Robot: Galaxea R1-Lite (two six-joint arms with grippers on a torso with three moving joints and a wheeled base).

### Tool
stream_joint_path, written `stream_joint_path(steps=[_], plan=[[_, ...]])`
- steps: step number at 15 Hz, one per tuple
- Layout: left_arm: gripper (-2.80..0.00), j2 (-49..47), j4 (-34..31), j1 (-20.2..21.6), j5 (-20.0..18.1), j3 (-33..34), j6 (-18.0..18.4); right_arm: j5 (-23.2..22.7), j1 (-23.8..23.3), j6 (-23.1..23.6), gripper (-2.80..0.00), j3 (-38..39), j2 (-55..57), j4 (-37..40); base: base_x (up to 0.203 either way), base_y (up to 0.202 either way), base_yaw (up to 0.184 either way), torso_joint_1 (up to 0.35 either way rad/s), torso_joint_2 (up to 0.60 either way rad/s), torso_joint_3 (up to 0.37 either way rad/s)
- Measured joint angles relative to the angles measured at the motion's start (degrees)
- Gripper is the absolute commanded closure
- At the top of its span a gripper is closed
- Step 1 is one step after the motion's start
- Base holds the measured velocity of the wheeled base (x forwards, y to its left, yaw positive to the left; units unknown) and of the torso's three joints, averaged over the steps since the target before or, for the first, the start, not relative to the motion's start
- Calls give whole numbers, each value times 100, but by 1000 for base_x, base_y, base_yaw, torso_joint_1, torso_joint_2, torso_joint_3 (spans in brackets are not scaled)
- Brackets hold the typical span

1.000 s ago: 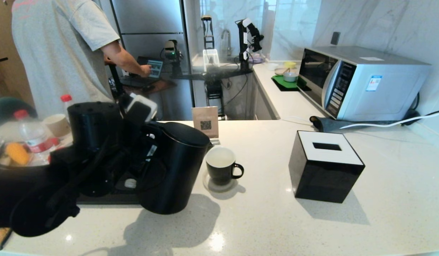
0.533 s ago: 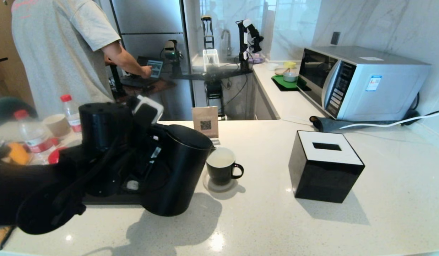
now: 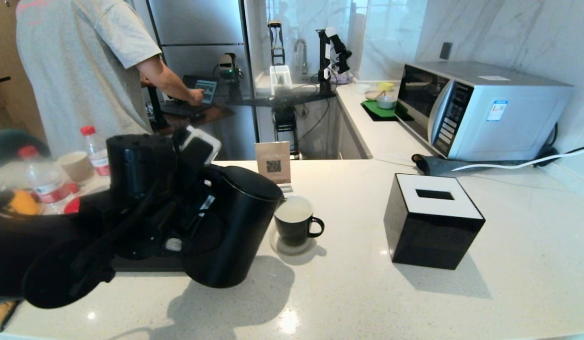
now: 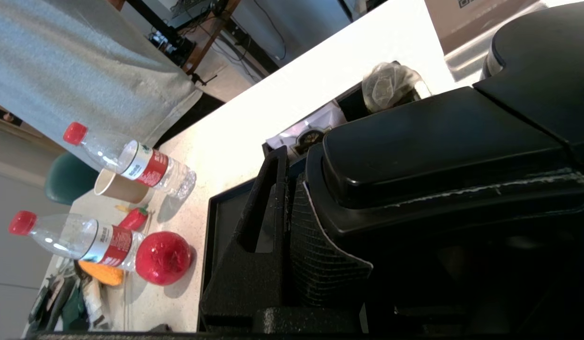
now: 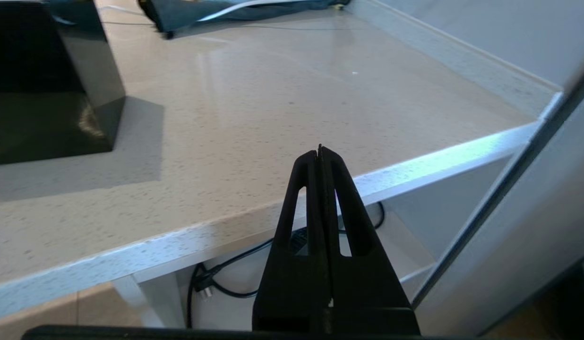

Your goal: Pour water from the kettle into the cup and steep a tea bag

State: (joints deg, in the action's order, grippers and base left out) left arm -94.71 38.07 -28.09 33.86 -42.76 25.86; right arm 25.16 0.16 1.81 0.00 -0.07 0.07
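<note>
Kettle (image 3: 235, 222) tilted over cup (image 3: 296, 222) w/ pale water (image 3: 293, 210), left tool (image 4: 296, 226) pinching handle.

One kettle (image 3: 235, 222), two cups (image 3: 294, 222), two bottles (image 4: 107, 163), one tissue box (image 3: 431, 219), one microwave (image 3: 481, 108).

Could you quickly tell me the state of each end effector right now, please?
Left end effector: closed on the kettle by its handle, tilting it toward the cup.
Right end effector: shut, empty, at the counter's edge.
</note>
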Motion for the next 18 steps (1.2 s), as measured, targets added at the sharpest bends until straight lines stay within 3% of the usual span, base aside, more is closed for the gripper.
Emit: stream_joint_path(steps=[2, 4, 6, 18], plan=[[0, 0, -145, 0, 92, -34, 10, -675, 0, 1, 0, 0, 0, 2, 0, 0, 0, 0, 0, 0], [0, -2, -165, 1, 109, -62, 11, -1999, 0, -2, 0, 0, 0, 2, 0, 0, 0, 0, 0, 0], [0, -5, -189, 6, 112, -72, 10, -2573, 0, 1, 0, 0, 0, 2, 0, 0, 0, 0, 0, 0], [0, 4, -197, 0, 118, -83, 11, -2600, 0, -1, 0, 0, 0, 2, 0, 0, 0, 0, 0, 0]])
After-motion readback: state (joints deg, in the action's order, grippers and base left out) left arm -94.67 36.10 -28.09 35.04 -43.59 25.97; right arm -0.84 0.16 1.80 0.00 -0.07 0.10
